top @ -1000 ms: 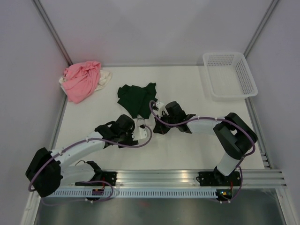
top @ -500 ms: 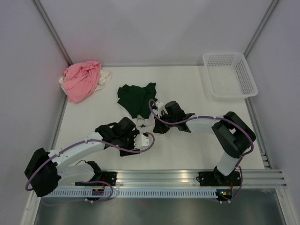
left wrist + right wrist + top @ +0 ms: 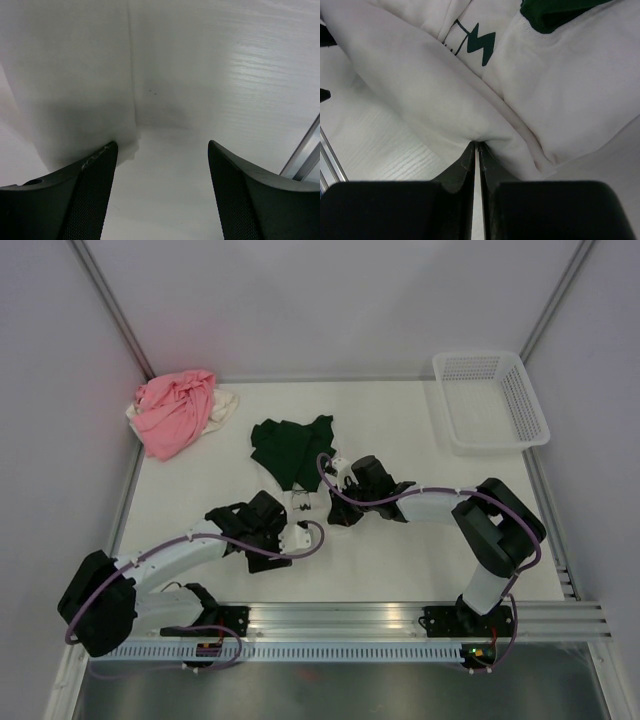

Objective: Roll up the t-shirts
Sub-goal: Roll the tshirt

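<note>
Right claw (image 3: 476, 146): pressed together, pinching a fold of the cream-white t-shirt (image 3: 420, 100).
Cream-white t-shirt: bunched mid-table between the two claws, dark green lettering (image 3: 476, 45) facing up.
Left claw (image 3: 160, 150): spread wide with nothing between its fingers; the cream-white t-shirt's edge lies just beside the finger at 9 o'clock.
Dark green t-shirt (image 3: 290, 448): crumpled at 12 o'clock of the claws, its near edge touching the cream-white one.
Pink t-shirt (image 3: 175, 412): heaped in the 10 o'clock corner, against the wall.
Plain cream t-shirt (image 3: 226, 406): peeks out from under the pink one's 3 o'clock side.
Mesh basket (image 3: 500, 445): in the 2 o'clock corner, well apart from the shirts.
Table (image 3: 400, 560): bare white surface from the claws toward 3 o'clock and toward the rail (image 3: 400, 615) at 6 o'clock.
</note>
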Robot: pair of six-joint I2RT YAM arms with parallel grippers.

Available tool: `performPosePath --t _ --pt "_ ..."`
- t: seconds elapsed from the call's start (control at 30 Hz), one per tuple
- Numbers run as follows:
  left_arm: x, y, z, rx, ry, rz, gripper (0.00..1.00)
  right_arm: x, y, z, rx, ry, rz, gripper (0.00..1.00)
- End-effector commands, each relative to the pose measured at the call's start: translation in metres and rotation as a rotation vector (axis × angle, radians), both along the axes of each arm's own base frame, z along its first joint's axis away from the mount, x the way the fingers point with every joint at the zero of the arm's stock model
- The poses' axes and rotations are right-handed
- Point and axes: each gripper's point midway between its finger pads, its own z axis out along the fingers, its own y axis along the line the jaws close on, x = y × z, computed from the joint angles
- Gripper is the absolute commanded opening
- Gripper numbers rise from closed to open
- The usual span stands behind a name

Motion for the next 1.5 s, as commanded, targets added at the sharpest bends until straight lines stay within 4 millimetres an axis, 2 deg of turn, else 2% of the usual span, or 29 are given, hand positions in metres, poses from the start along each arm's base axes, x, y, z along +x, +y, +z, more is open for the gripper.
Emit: performPosePath --t 0.0,0.1,0.17,0.47,0.57,0.6,0.67,0.7,0.73,0.77,0.83,0.87,0.9,0.97,1.0,1.23,1.37,1.47 --pt "0.035 -0.005 0.018 -0.04 -0.106 0.029 0.78 0.007 0.0 0.01 0.007 -0.042 0.003 0.12" --pt "0.049 -0.008 0.031 -0.077 -0.128 0.049 0.78 0.006 0.0 0.01 0.005 -0.04 0.007 0.12" --pt "0.051 -0.009 0.033 -0.091 -0.124 0.046 0.79 0.007 0.0 0.009 0.005 -0.04 0.005 0.12" --pt "0.058 -0.011 0.015 -0.068 -0.08 0.042 0.79 0.01 0.001 0.017 0.014 -0.066 0.009 0.13" --pt "0.061 -0.011 0.01 -0.058 -0.06 0.05 0.78 0.012 0.0 0.027 0.018 -0.116 0.027 0.18" --pt "0.062 -0.01 0.008 -0.057 -0.052 0.057 0.78 0.014 -0.001 0.037 0.021 -0.167 0.046 0.21" --pt "0.063 -0.007 0.003 -0.048 -0.032 0.069 0.78 0.012 -0.008 0.042 0.007 -0.226 0.07 0.26" --pt "0.065 -0.004 0.002 -0.049 -0.025 0.081 0.77 0.013 -0.012 0.055 0.007 -0.307 0.105 0.32" --pt "0.065 -0.003 0.0 -0.047 -0.017 0.083 0.77 0.007 -0.018 0.051 -0.012 -0.327 0.13 0.34" --pt "0.066 -0.002 -0.003 -0.043 -0.005 0.089 0.77 0.004 -0.023 0.058 -0.016 -0.377 0.157 0.36" --pt "0.068 0.0 -0.006 -0.041 0.002 0.099 0.77 -0.005 -0.031 0.051 -0.053 -0.456 0.251 0.41" --pt "0.068 0.0 -0.008 -0.04 0.007 0.097 0.77 -0.009 -0.031 0.057 -0.044 -0.5 0.294 0.42" --pt "0.068 -0.001 -0.009 -0.042 0.01 0.096 0.77 -0.019 -0.031 0.052 -0.052 -0.524 0.34 0.44" --pt "0.071 -0.003 -0.009 -0.046 0.005 0.095 0.76 -0.02 -0.027 0.062 -0.047 -0.643 0.408 0.48" --pt "0.073 -0.004 -0.009 -0.048 0.001 0.097 0.76 -0.023 -0.025 0.06 -0.06 -0.675 0.43 0.52" --pt "0.075 -0.005 -0.01 -0.05 -0.008 0.1 0.75 -0.011 -0.007 0.061 -0.143 -0.804 0.508 0.56" --pt "0.076 -0.004 -0.012 -0.056 -0.015 0.096 0.73 -0.009 -0.007 0.041 -0.186 -0.805 0.567 0.57" --pt "0.076 -0.004 -0.013 -0.058 -0.012 0.087 0.7 -0.002 -0.002 0.038 -0.191 -0.817 0.56 0.57"
